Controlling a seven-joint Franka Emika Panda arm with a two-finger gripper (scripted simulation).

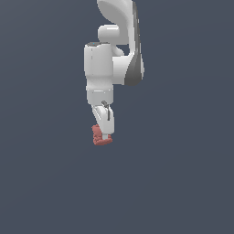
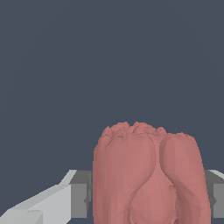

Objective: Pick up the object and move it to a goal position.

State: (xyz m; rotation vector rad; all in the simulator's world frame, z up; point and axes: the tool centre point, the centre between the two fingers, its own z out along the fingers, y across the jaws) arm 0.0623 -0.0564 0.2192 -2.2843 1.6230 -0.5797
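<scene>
The object (image 1: 98, 135) is a small dull brick-red lumpy block with ridged folds, at the tip of the white arm in the exterior view. It fills the near part of the wrist view (image 2: 146, 175). My gripper (image 1: 104, 137) points down and its fingers (image 2: 78, 194) press the block from both sides, one grey pad on each flank. The gripper is shut on the object. In the exterior view the near finger hides part of the block.
A plain dark grey-blue ground (image 1: 183, 183) fills both views. The white arm (image 1: 114, 55) comes down from the top of the exterior view. No goal marker shows.
</scene>
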